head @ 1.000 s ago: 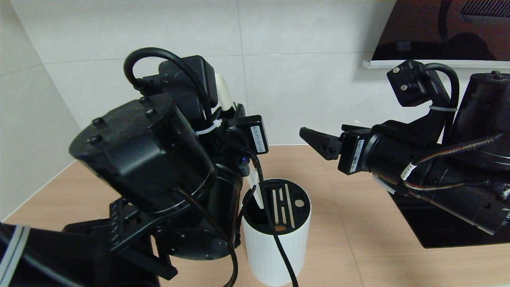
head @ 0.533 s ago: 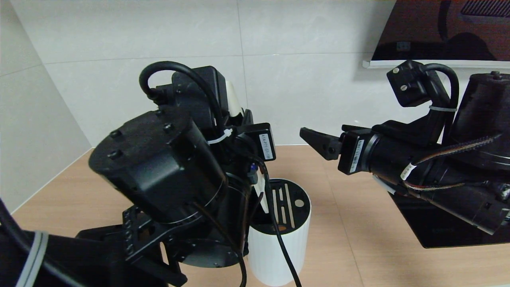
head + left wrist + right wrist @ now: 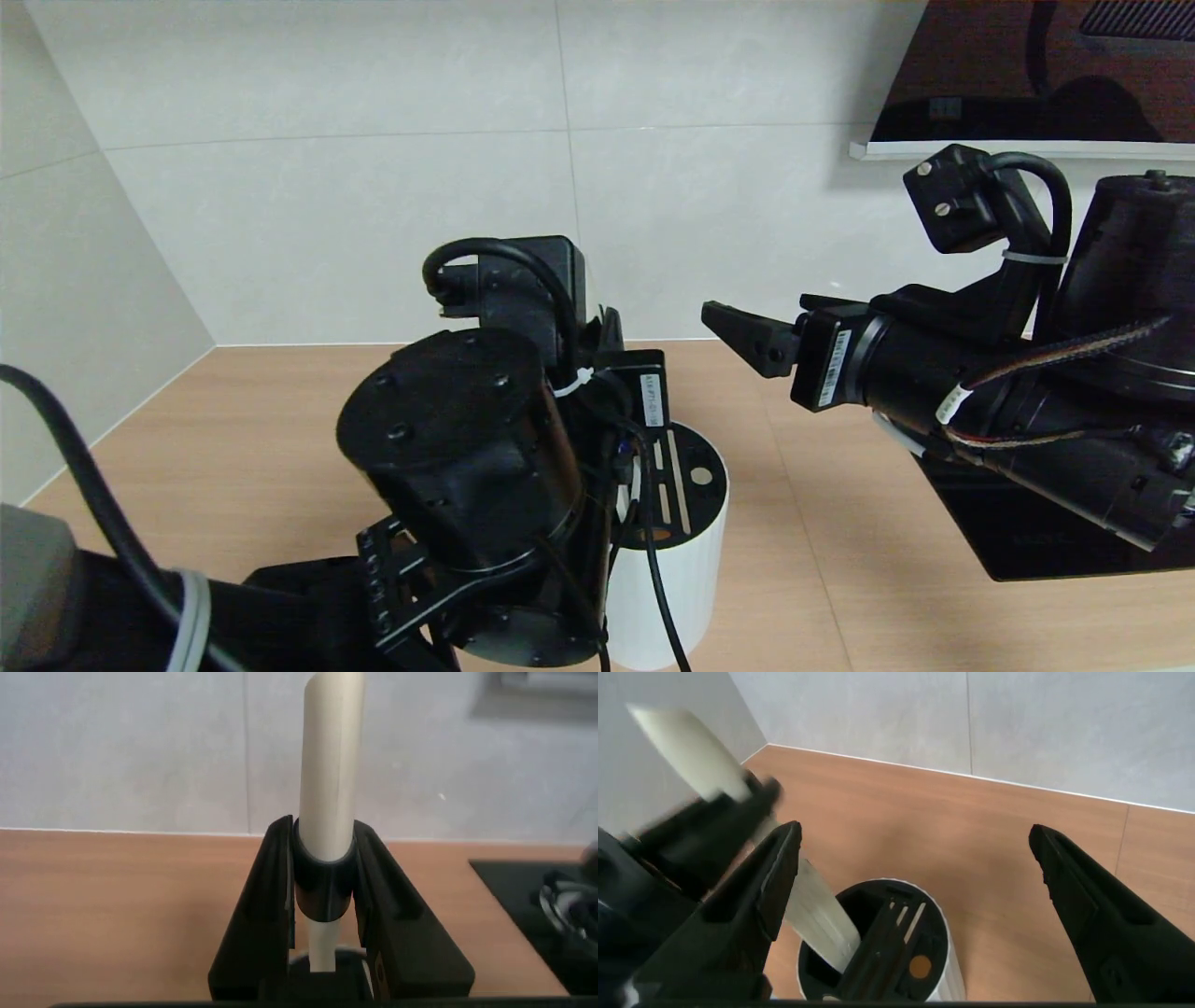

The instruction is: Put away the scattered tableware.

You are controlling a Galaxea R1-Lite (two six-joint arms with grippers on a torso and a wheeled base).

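My left claw (image 3: 324,873) grips the cream utensil (image 3: 329,756) by its stiff, likely slippery handle, tip inside the holder (image 3: 691,569); my right claw (image 3: 913,835) hangs open nearby.

Quick count from me: just one white holder (image 3: 700,579) with a black slotted top, one cream utensil (image 3: 329,784), one black cooktop (image 3: 1027,546) and one wooden tabletop (image 3: 280,420).

Soft, even light is falling on the wall tiles (image 3: 728,187) and the tabletop (image 3: 822,579); the white holder (image 3: 691,569) is casting hardly any shadow. The glossy dark panel (image 3: 1055,65) is reflecting dim shapes. In the right wrist view the cream utensil (image 3: 687,751) is appearing smeared.
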